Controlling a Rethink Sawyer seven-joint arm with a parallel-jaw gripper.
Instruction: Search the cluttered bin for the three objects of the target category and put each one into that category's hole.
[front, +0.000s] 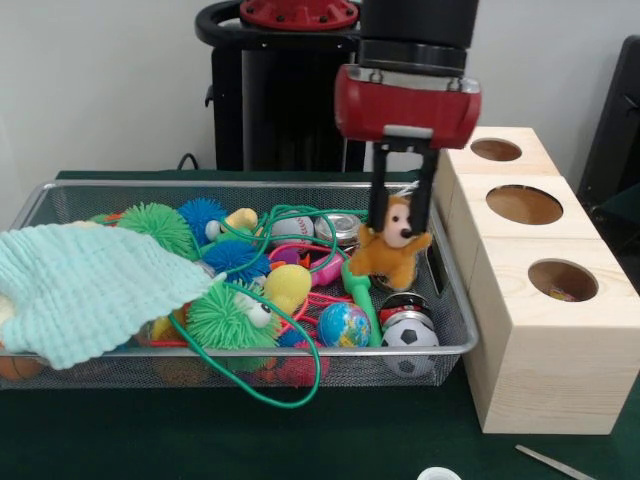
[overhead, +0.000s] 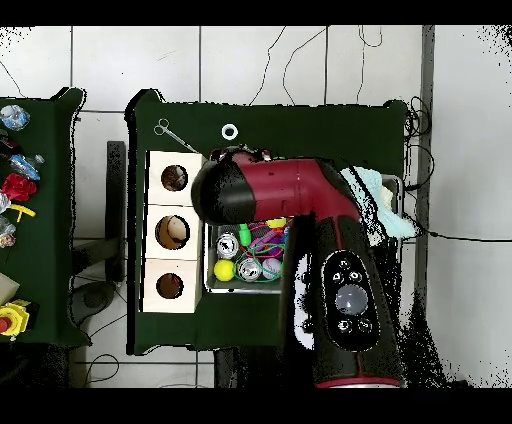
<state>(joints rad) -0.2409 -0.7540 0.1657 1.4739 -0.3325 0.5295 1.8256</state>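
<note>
Pincer (front: 403, 235): clamped on orange plush bear (front: 392, 250), held above the cluttered bin (front: 240, 187) at its box-side end. Hole (front: 562, 280): front wooden cube, nearest the surface's (front: 120, 430) front edge.

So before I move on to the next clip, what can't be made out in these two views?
- Overhead view: the arm covers most of the cluttered bin, the gripper and the toy.
- Front view: the pale green cloth hides the bin's contents under it.
- Front view: something small shows inside the nearest box's hole, too small to identify.
- Front view: the gripper is shut on the orange plush dog; its fingertips are buried in plush.
</note>
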